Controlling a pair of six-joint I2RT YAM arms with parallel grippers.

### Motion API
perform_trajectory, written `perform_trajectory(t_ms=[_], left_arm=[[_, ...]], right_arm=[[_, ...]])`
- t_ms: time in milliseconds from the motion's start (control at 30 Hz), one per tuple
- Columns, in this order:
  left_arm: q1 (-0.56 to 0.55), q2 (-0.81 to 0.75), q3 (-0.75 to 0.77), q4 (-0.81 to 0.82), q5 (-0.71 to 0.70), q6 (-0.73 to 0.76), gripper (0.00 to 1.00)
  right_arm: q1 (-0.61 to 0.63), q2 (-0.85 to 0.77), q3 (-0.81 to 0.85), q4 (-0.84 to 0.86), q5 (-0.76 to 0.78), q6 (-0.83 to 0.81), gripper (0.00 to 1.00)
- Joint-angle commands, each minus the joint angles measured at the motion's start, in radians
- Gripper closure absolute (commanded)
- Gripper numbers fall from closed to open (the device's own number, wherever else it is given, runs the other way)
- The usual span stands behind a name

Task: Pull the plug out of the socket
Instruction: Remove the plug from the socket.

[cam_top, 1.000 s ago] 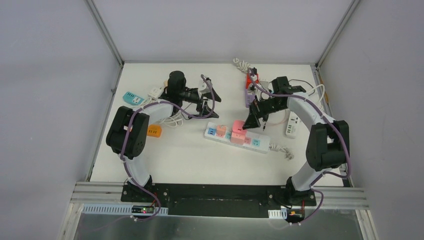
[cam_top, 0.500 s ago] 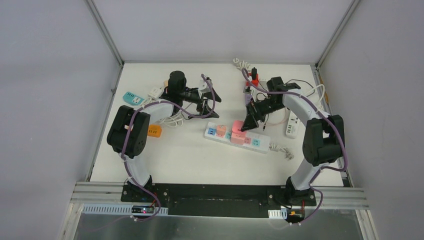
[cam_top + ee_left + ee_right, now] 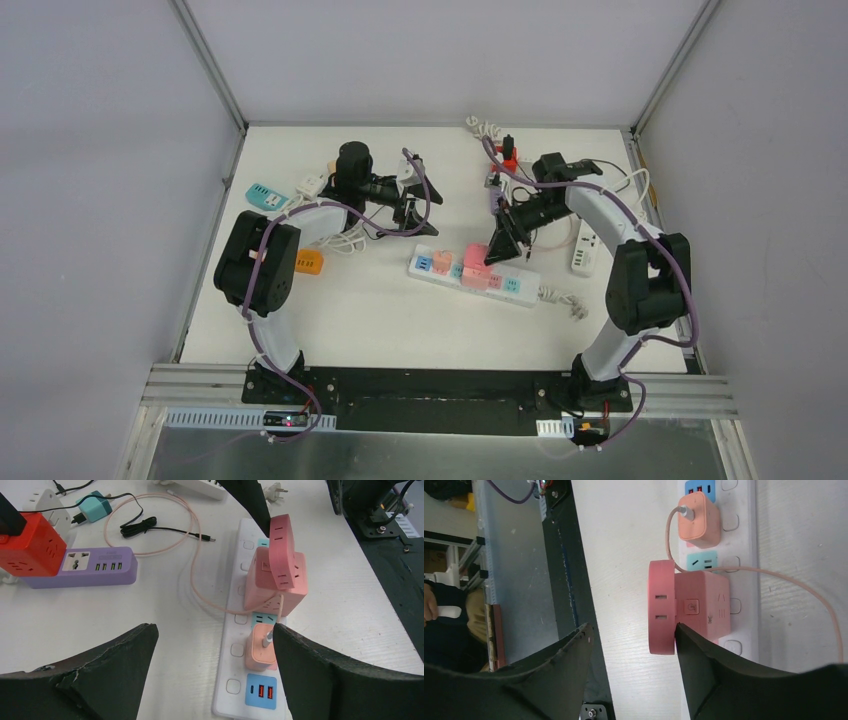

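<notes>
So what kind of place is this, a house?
Probably a robot test lab, not a house: a left arm and a right arm at a white table, grey panels around it, and a white power strip set out.

Pink adapters (image 3: 274,589) (image 3: 281,547): two. Peach charger (image 3: 260,650): one. Purple strip (image 3: 82,568): one. Red cube (image 3: 31,547): one.

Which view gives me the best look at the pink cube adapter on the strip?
Left wrist: the pink cube adapter shows large, seated on the strip. Right wrist shows it close, partly behind a gripper finger. Top shows it tiny.
</notes>
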Motion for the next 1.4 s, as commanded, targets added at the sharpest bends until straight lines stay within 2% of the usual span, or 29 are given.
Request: perform_trajectory(t_ms=[0,133,233,433,533,567,667,767,900,1000,1067,1267,1367], left_arm=[[-0.006,-0.013,0.028,0.053,0.027,0.010,0.11],[-0.006,-0.026,0.020,0.057,0.014,0.018,0.11],[-0.009,-0.037,0.016,0.057,0.013,0.022,0.11],[-0.022,-0.088,-0.004,0.053,-0.038,0.021,0.11],[-0.033,-0.137,-0.028,-0.023,-0.123,0.023,0.11],[-0.040,-0.160,-0.047,-0.040,-0.171,0.024,0.11],[-0.088,-0.259,-0.182,-0.039,-0.350,0.080,0.11],[-0.146,-0.334,-0.349,0.040,-0.439,0.192,0.09],[-0.160,-0.323,-0.435,0.189,-0.399,0.227,0.08],[-0.160,-0.254,-0.394,0.155,-0.299,0.285,0.10],[-0.161,-0.201,-0.382,0.240,-0.242,0.238,0.11],[-0.173,-0.034,-0.411,0.742,-0.223,-0.024,0.11],[-0.203,0.013,-0.394,0.789,-0.238,-0.041,0.11]], right_arm=[[0.053,-0.061,-0.003,0.066,0.091,0.019,0.37],[0.094,-0.075,-0.020,0.130,0.187,0.055,0.43],[0.114,-0.087,-0.032,0.158,0.228,0.061,0.53],[0.167,-0.091,-0.042,0.180,0.316,0.044,0.84],[0.170,-0.105,-0.057,0.195,0.338,0.035,0.94],[0.170,-0.113,-0.067,0.205,0.340,0.032,1.00],[0.170,-0.142,-0.100,0.246,0.353,0.032,1.00],[0.170,-0.171,-0.127,0.261,0.370,-0.006,1.00],[0.170,-0.212,-0.167,0.264,0.359,-0.094,1.00],[0.170,-0.219,-0.178,0.251,0.355,-0.144,1.00],[0.170,-0.222,-0.182,0.248,0.354,-0.161,1.00],[0.172,-0.224,-0.192,0.246,0.343,-0.198,1.00],[0.173,-0.230,-0.198,0.252,0.350,-0.205,1.00]])
